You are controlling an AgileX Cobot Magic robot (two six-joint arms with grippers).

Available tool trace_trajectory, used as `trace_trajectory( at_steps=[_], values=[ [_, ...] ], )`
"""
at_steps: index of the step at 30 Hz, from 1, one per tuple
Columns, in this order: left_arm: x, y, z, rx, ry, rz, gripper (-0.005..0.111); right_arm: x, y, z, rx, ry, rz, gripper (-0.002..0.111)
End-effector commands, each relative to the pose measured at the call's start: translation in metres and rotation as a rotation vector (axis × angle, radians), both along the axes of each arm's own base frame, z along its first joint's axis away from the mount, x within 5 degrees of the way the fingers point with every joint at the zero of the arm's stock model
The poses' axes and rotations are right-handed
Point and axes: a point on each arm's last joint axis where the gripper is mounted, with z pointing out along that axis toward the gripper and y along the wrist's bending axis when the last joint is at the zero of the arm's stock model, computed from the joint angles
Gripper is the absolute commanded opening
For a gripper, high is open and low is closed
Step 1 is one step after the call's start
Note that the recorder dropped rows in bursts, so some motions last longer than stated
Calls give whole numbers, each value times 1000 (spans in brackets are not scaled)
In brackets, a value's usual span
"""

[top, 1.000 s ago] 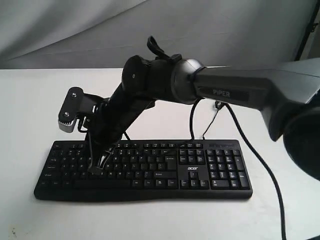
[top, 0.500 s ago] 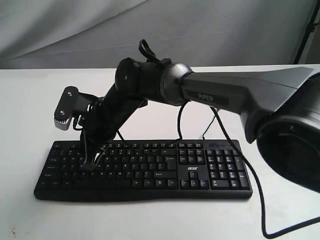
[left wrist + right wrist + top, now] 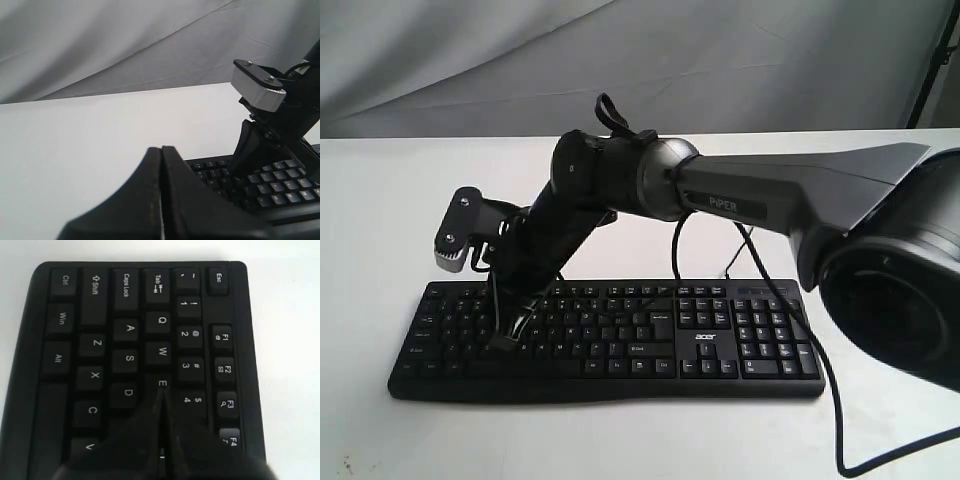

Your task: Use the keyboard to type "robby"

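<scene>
The black keyboard (image 3: 620, 335) lies flat near the table's front edge, number pad and white acer logo to the right. My right gripper (image 3: 505, 341) reaches across to the keyboard's left part. It is shut, with its joined tips down at the letter keys. In the right wrist view the right gripper (image 3: 161, 391) ends just past the E legend on the keyboard (image 3: 95, 345), covering the key beside it. Whether the tips press a key cannot be told. My left gripper (image 3: 161, 150) is shut and empty, left of the keyboard (image 3: 270, 182) above the white table.
The right arm's silver wrist camera (image 3: 455, 235) sticks out over the keyboard's left end. A thin black cable (image 3: 835, 400) loops over the white table (image 3: 380, 200) to the right of the keyboard. A grey cloth backdrop hangs behind.
The right gripper came down a little and shifted slightly sideways over the left letter keys. The forearm swung lower and further left.
</scene>
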Motion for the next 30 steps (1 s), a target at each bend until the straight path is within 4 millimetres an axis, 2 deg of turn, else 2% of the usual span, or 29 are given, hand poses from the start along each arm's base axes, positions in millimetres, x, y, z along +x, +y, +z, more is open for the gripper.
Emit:
trace_trajectory(
  at_steps=[1,30],
  values=[
    [0,0,-1,1,-5,-5,0,0,0,4,-3,-16,33,0],
    [0,0,-1,1,-5,-5,0,1,2,0,7,-25,22,0]
  ],
)
